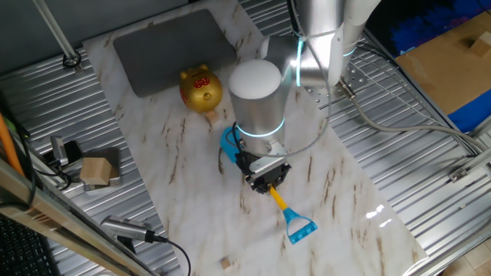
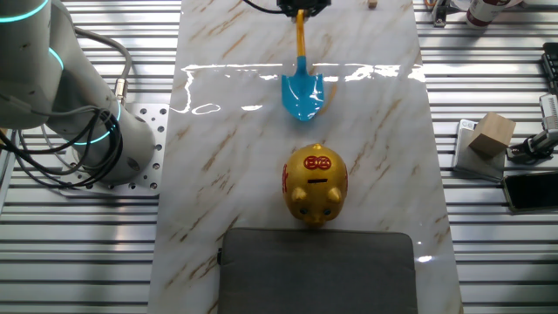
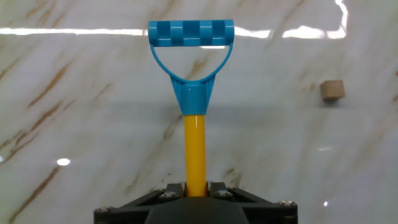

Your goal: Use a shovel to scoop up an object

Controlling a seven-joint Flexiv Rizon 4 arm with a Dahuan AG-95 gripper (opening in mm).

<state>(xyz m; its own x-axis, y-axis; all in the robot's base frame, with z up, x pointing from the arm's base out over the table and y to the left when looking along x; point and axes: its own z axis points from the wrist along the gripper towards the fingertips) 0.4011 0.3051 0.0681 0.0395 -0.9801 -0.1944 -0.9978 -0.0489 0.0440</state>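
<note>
The shovel has a light-blue blade [image 2: 302, 94], a yellow shaft [image 3: 194, 152] and a blue D-shaped end [image 3: 191, 34]. My gripper [image 3: 194, 186] is shut on the yellow shaft and holds the shovel over the marble table; it also shows in both fixed views, in one with the D-end [image 1: 300, 227] sticking out toward the table's front. The tiny tan cube [image 3: 333, 90] lies on the table, to the right of the D-end in the hand view, apart from the shovel. It also shows near the table's front edge [image 1: 225, 263] and at the far edge in the other fixed view [image 2: 372, 3].
A gold pig-shaped bank [image 2: 315, 184] stands behind the blade, near a grey pad [image 2: 318, 270]. A larger tan block [image 1: 97, 171] sits on the metal slats off the table's side, with cables and clamps beside it. The arm's base [image 2: 78, 105] stands beside the table.
</note>
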